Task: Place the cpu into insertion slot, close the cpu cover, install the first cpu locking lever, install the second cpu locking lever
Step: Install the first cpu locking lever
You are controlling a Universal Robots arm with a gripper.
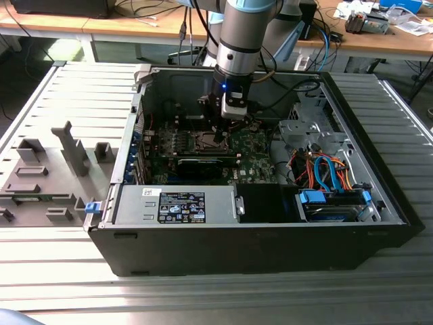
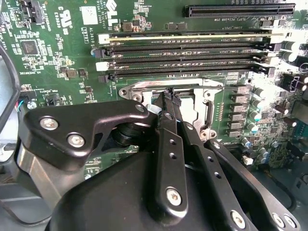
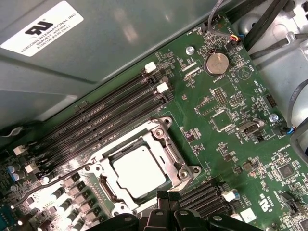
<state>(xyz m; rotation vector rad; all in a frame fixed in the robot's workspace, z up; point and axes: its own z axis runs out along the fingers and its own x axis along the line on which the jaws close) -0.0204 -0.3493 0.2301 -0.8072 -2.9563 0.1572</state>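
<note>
Cpu (image 3: 139, 171): flat silver-grey square, lying framed by the metal cover (image 3: 159, 139), just beside the memory slots (image 3: 96, 120). Claw (image 2: 169, 96) closed, tips together over the cover's edge.

The cpu (image 3: 139, 171) is seen in the first wrist view as a small square chip with a pale silver-grey top. It is laid flat and seated in the insertion slot (image 3: 162, 126), which is set into the green circuit board beside the long memory slots. The cpu cover (image 3: 122, 147), a thin silvery frame, is laid flat around the chip, and the chip's top is shown through its window. A thin wire locking lever (image 3: 57, 174) is seen beside the slot; whether it is latched cannot be told.
</note>
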